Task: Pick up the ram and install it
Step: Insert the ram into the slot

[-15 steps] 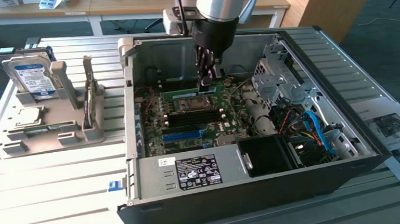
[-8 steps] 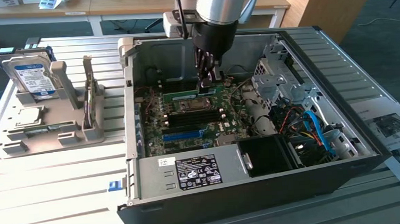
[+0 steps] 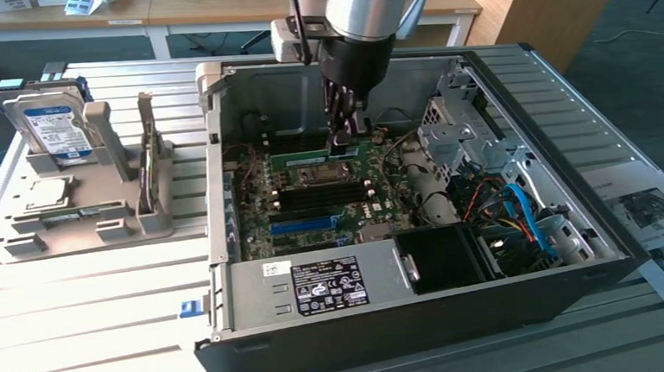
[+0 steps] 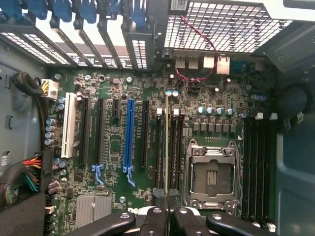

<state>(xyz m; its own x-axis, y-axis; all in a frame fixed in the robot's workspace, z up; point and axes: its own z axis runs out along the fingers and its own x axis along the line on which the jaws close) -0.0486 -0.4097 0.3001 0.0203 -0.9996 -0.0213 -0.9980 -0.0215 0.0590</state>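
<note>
The ram (image 4: 167, 147) appears edge-on in the wrist view as a thin green-yellow line running away from the fingers. My gripper (image 4: 167, 219) is shut on its near end. The stick stands over the black memory slots (image 4: 158, 147), between the blue slot (image 4: 130, 137) and the empty processor socket (image 4: 212, 172). In the exterior view my gripper (image 3: 346, 137) reaches down into the open computer case (image 3: 433, 318). The green ram (image 3: 313, 158) only appears from that side to be beyond the socket. I cannot tell whether it is seated in a slot.
Drive cages and bundled cables (image 3: 506, 210) fill the case on the exterior view's right. The power supply (image 3: 315, 286) sits at its front. A grey fixture (image 3: 81, 227) on the exterior view's left holds a hard drive (image 3: 51, 125). Papers (image 3: 657, 218) lie on the slatted table.
</note>
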